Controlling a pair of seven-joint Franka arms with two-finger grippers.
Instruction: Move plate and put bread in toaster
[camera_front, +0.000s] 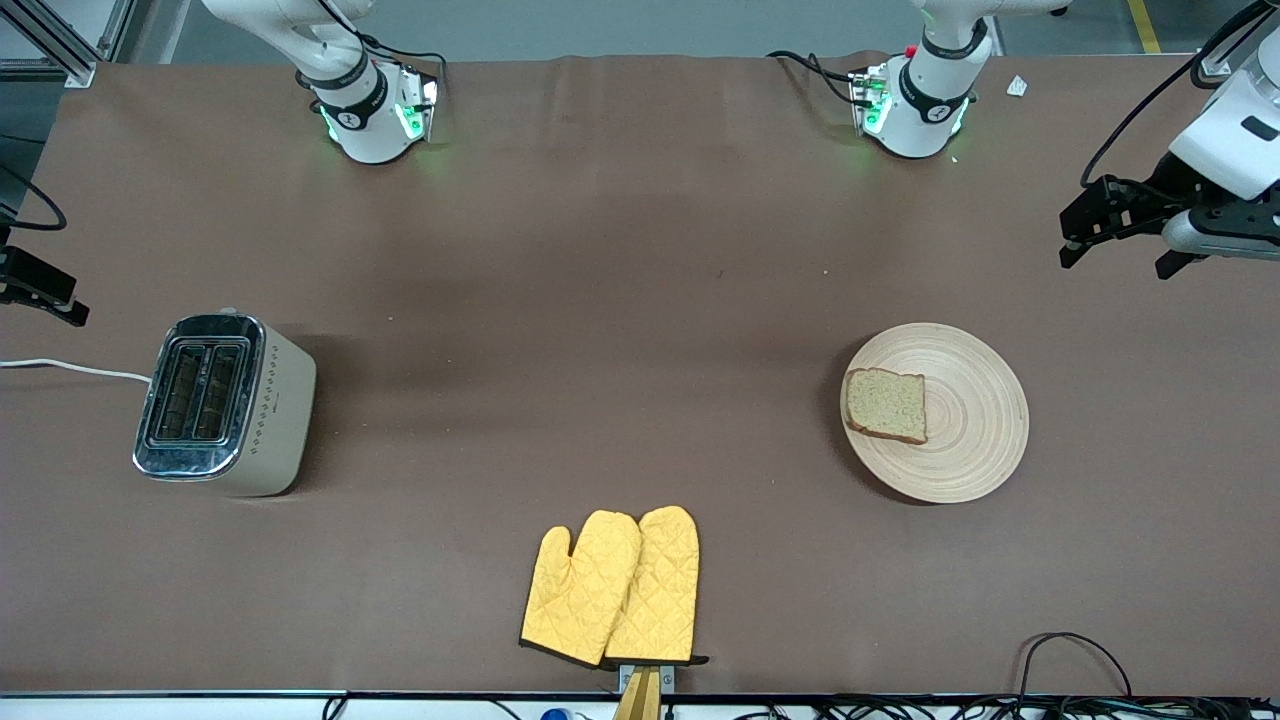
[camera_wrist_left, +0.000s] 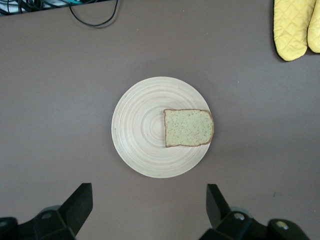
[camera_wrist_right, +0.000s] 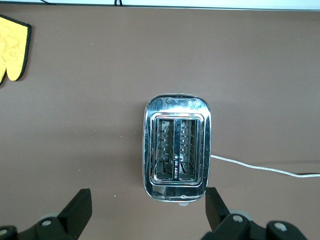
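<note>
table (camera_front: 640, 300) — toaster (camera_front: 225, 405) | plate (camera_front: 960, 440) | yellow oven mitts (camera_front: 612, 588)

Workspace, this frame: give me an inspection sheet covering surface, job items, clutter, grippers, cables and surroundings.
Surface: brown table cover, a few small specks.
Plate: flat on the table toward the left arm's end.
Bread: one slice on the plate, off-centre, at the rim toward the toaster.
Toaster: upright toward the right arm's end, both slots empty.
Clutter: two yellow oven mitts overlapping near the front edge.
Left gripper: open, in the air, with the plate in its wrist view.
Right gripper: open, over the toaster.
Cables: white toaster cord runs off the table end; black cables along the front edge.
Surroundings: grey floor past the arm bases.
</note>
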